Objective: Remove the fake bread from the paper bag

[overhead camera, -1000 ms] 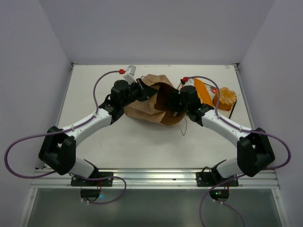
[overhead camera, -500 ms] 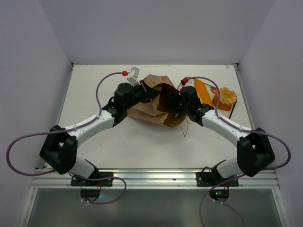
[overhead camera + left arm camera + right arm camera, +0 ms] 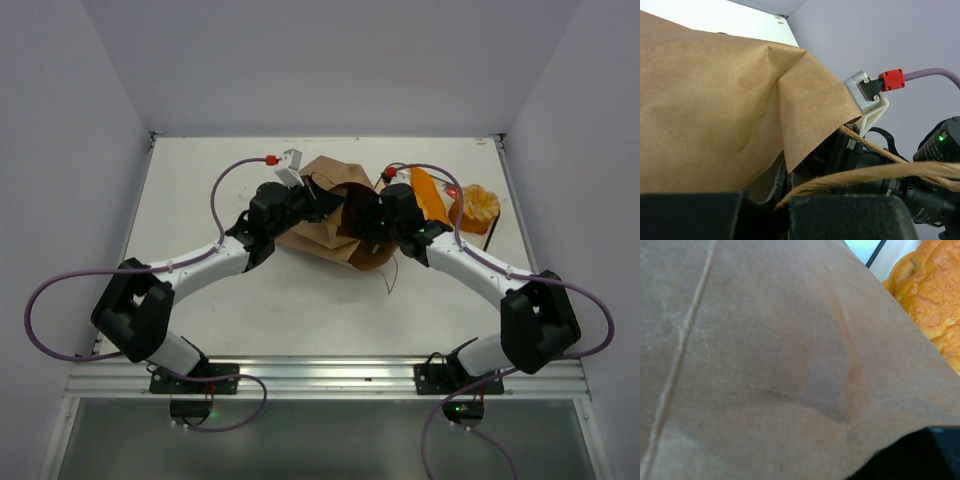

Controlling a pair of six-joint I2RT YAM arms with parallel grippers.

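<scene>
The bag (image 3: pixel 318 238) lies crumpled in the middle of the table (image 3: pixel 300 310). Its dark mouth is turned up and to the right. Both arms reach in to it, one from each side. The left gripper (image 3: pixel 318 197) is at the top edge of the bag, by the mouth. The right gripper (image 3: pixel 362 220) is at the mouth on the other side. I think they are there to pull the mouth wide, so the things inside can come out.

From the left wrist, brown paper fills most of the view. A string handle (image 3: pixel 865 172) runs across just past the black fingers. I cannot tell if the left gripper is pinching the paper or the string, but it is shut. From the right wrist, the paper is right up against the camera. Only a black corner of a finger shows, so I cannot tell about the right gripper either.

At least three things are out of the bag. A bumpy bread, a long bread and a small red thing lie just to its right. I cannot see if more is inside, because the mouth is too dark.
</scene>
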